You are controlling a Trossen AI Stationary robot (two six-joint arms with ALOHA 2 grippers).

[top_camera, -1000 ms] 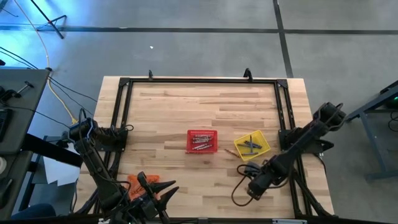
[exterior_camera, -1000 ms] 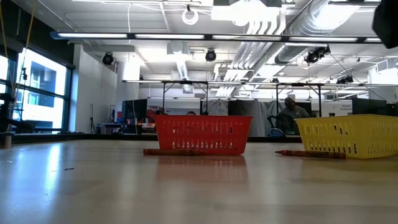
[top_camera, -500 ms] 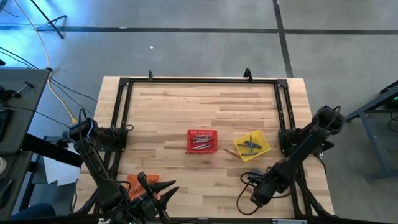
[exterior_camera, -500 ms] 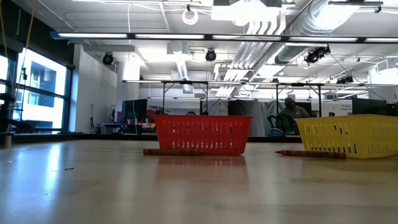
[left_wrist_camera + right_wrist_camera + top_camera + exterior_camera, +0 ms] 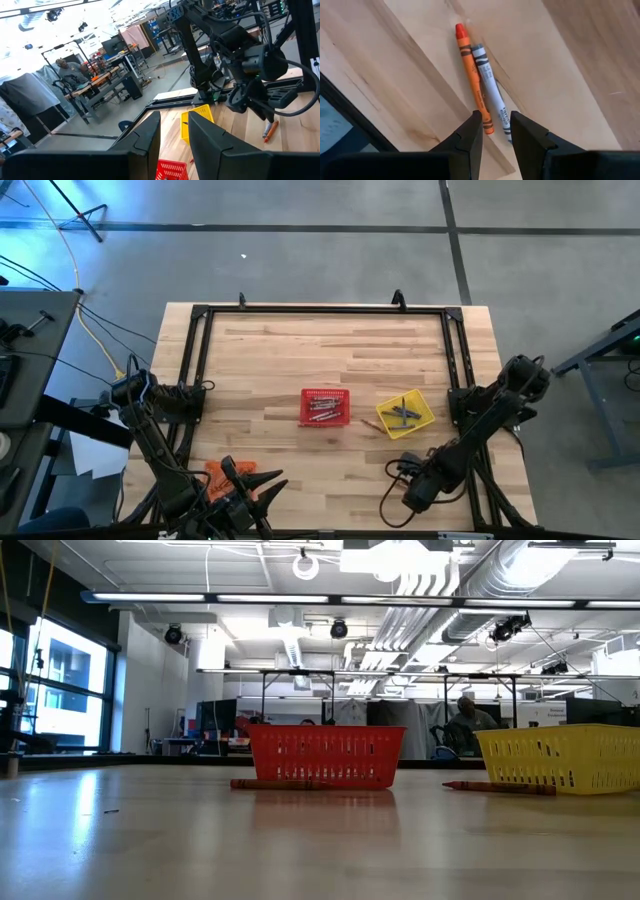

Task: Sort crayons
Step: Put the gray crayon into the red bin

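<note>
An orange crayon (image 5: 471,75) and a grey crayon (image 5: 490,90) lie side by side, flat on the wood near the table's near right corner. My right gripper (image 5: 496,131) points down over their near ends, open by a narrow gap; I cannot tell whether it touches them. In the high view the right gripper (image 5: 418,492) hides both. More crayons lie in the red basket (image 5: 325,407) and the yellow basket (image 5: 405,415), and one loose crayon (image 5: 370,423) lies between them. My left gripper (image 5: 173,142) waits open and level at the near left (image 5: 262,480).
A black frame (image 5: 455,360) runs around the table. An orange basket (image 5: 216,472) sits beside the left arm. In the low view one crayon (image 5: 275,783) lies before the red basket (image 5: 327,755) and another (image 5: 497,787) before the yellow one (image 5: 560,760). A person sits in the room behind.
My right gripper has moved a little toward the table's near edge and sunk lower. The baskets and the crayons in view have stayed where they were.
</note>
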